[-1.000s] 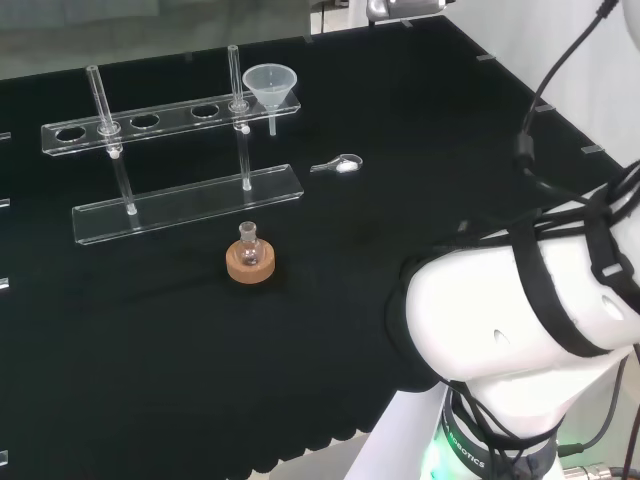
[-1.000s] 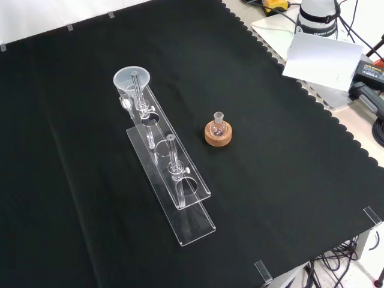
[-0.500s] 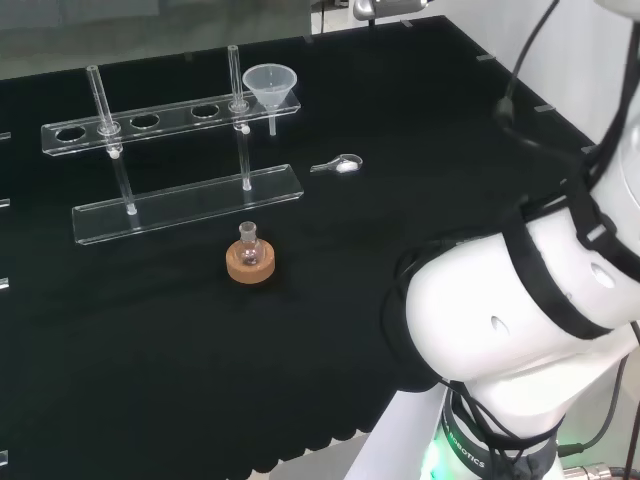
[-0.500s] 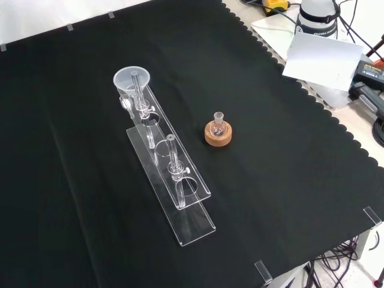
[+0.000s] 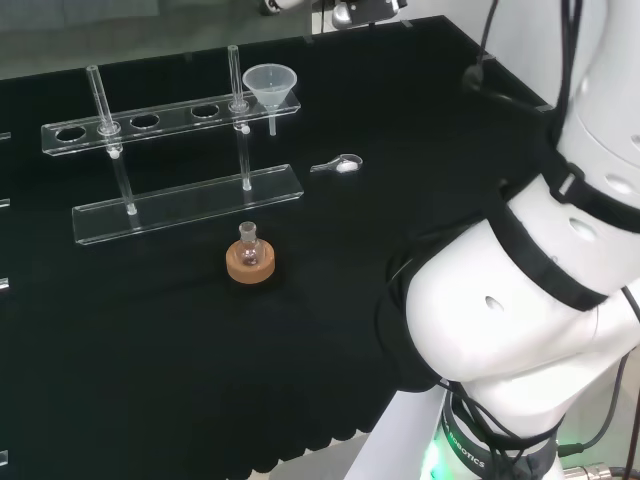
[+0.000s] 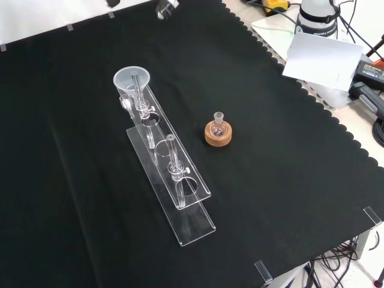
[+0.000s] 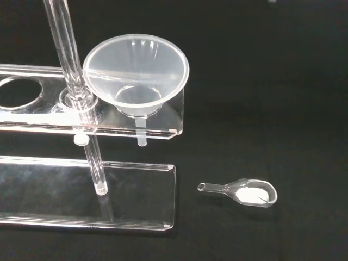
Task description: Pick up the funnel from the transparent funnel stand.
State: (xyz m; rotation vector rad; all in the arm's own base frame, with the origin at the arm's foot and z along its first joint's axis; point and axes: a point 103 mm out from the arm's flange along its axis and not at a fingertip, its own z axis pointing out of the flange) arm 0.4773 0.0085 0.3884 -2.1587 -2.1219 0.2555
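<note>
1. The clear funnel [image 7: 136, 70] sits seated in the end hole of the transparent funnel stand's [image 7: 32, 125] upper shelf, mouth up, stem pointing straight down through the shelf; its long axis is vertical.
2. In the head view, the funnel [image 5: 270, 85] occupies the shelf's right end, beside an upright rod.
3. A part of the hand [image 6: 165, 7] enters at the top edge of the front view, well apart from the funnel [image 6: 132, 81], which lies lower and to the left of it.
4. Finger state: cannot tell; too little of the hand is visible.
5. Judgement: the funnel must be lifted straight up along its stem axis; the adjacent rod limits approach from that side.
6. A small glass scoop [image 7: 242, 191] holding white powder lies on the cloth near the stand.
</note>
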